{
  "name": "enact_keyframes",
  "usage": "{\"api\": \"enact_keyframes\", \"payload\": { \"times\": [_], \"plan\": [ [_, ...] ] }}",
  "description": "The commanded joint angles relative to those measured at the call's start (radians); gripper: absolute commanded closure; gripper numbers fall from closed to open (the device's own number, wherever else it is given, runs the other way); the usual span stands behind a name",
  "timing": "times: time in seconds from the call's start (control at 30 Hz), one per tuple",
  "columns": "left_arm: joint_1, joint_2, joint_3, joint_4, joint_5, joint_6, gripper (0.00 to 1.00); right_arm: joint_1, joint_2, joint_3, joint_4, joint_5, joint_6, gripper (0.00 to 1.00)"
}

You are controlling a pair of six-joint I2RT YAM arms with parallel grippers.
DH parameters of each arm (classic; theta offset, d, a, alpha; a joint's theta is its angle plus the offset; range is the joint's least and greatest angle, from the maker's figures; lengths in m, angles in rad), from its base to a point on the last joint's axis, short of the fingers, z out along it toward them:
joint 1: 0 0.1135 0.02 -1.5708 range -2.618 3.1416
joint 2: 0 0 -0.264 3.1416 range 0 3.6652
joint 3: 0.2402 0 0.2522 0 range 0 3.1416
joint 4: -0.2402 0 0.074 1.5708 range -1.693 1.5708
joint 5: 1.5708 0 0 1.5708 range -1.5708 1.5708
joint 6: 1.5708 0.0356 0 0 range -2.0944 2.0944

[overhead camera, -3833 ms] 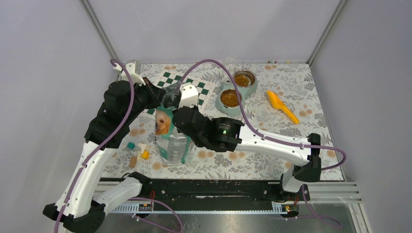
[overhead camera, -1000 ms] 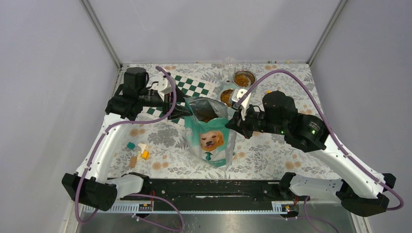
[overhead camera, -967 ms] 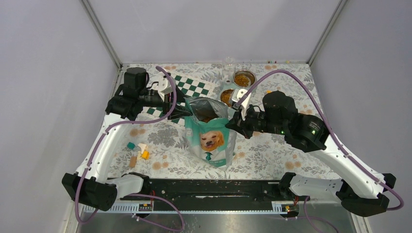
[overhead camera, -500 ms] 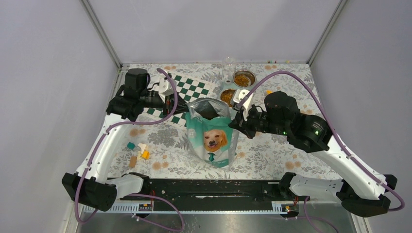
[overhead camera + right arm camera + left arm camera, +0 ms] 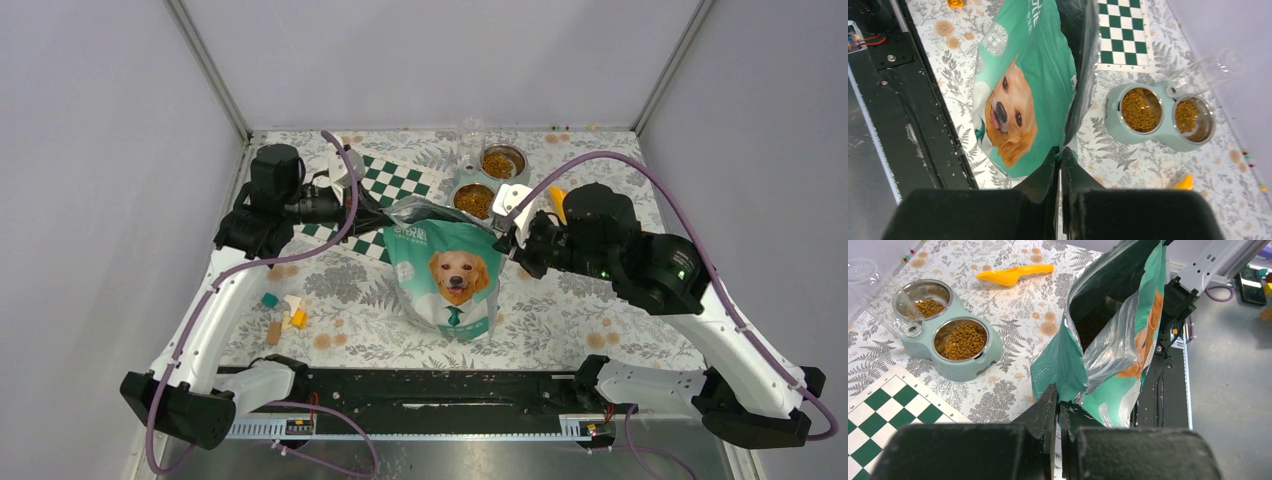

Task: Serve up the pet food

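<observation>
The teal-green bag [image 5: 450,275] with the dog picture stands mid-table, held by its top rim from both sides. My left gripper [image 5: 385,215] is shut on the rim's left corner [image 5: 1068,390]. My right gripper [image 5: 503,236] is shut on the right corner [image 5: 1068,142]. The left wrist view looks into the bag's open mouth, where dark pet food [image 5: 1091,326] lies. More pet food [image 5: 474,201] fills both steel bowls of the mint double feeder [image 5: 462,215], just behind the bag.
An orange scoop [image 5: 1013,274] lies on the floral cloth right of the feeder. A clear plastic tube [image 5: 878,295] leans at the far bowl. The green chessboard [image 5: 385,185] lies at back left. Small coloured blocks [image 5: 285,315] sit front left.
My left gripper has shut on the bag's rim. The bag's mouth has drawn from round to narrow, its dog face shows more, and my right arm has shifted slightly right.
</observation>
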Motion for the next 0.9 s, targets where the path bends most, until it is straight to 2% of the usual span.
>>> {"api": "enact_keyframes", "payload": {
  "times": [0.0, 0.3, 0.4, 0.47, 0.57, 0.63, 0.73, 0.87],
  "plan": [
    [0.026, -0.073, 0.059, 0.265, -0.062, -0.085, 1.0, -0.03, -0.075, 0.135, 0.172, 0.063, -0.098, 1.0],
    [-0.016, -0.171, -0.125, 0.3, 0.009, -0.085, 1.0, -0.044, -0.161, -0.144, 0.233, 0.018, -0.033, 0.98],
    [-0.022, -0.167, -0.135, 0.275, 0.007, -0.093, 1.0, -0.045, -0.152, -0.169, 0.232, 0.018, 0.003, 0.75],
    [-0.022, -0.155, -0.105, 0.212, -0.007, -0.046, 0.99, -0.045, -0.138, -0.165, 0.23, 0.007, 0.017, 0.54],
    [-0.021, -0.126, -0.051, 0.135, -0.003, 0.002, 0.82, -0.046, -0.099, -0.136, 0.219, 0.003, 0.03, 0.3],
    [-0.022, -0.109, -0.026, 0.11, 0.014, 0.018, 0.66, -0.053, -0.054, -0.104, 0.189, -0.018, 0.033, 0.2],
    [-0.021, -0.091, -0.009, 0.11, 0.046, 0.034, 0.47, -0.067, 0.031, -0.037, 0.121, -0.057, 0.02, 0.15],
    [-0.021, -0.06, 0.007, 0.087, 0.099, 0.083, 0.38, -0.075, 0.11, 0.037, 0.064, -0.13, -0.02, 0.14]
  ]
}}
